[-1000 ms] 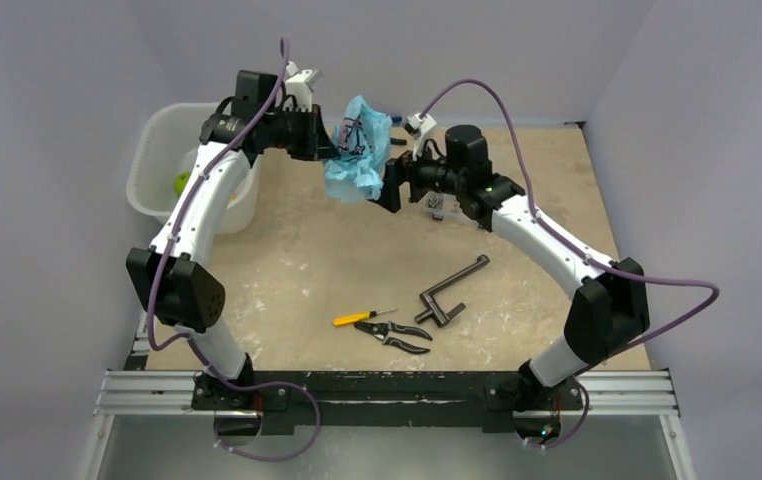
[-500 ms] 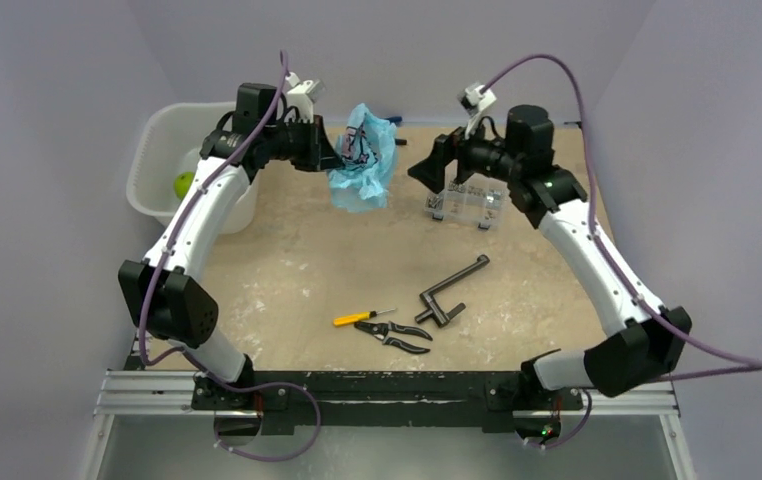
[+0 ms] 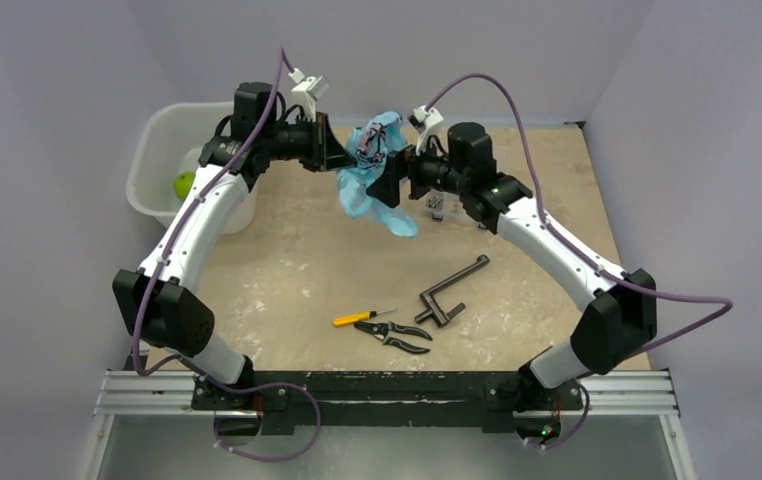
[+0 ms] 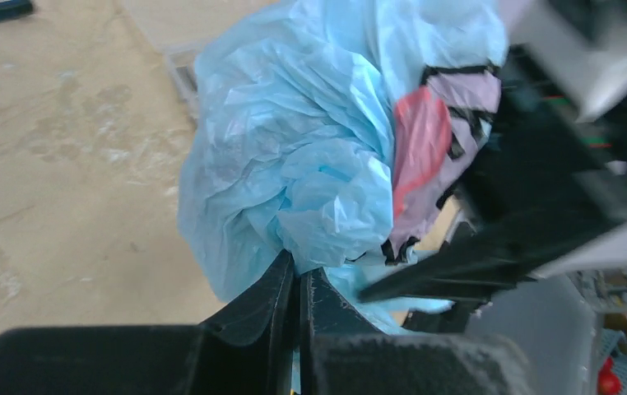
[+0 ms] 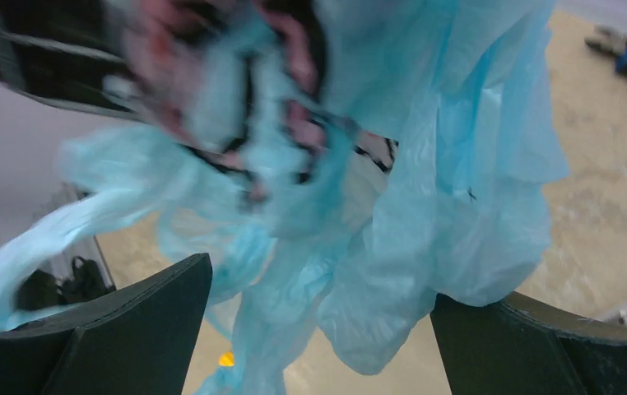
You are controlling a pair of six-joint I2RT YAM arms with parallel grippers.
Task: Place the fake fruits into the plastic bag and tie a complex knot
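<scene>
Progress: early, I judge; one green fruit point(image 3: 184, 184) is lying in the white tub point(image 3: 153, 140), and no knot is showing.
Bag point(image 3: 355, 192): hanging crumpled above the far tabletop point(image 3: 307, 260) between both arms, light blue with pink and black print, a loose tail dangling.
Left jaws: pinching shut on the bag's film.
Right jaws: gaping wide around the bag, not gripping.
Left to do: filling, then knotting.

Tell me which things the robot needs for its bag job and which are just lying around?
For the job: plastic bag, held in the left claw; bright green fruit in the white tub.
Lying about: yellow screwdriver, pliers, dark metal crank, clear box.
</scene>
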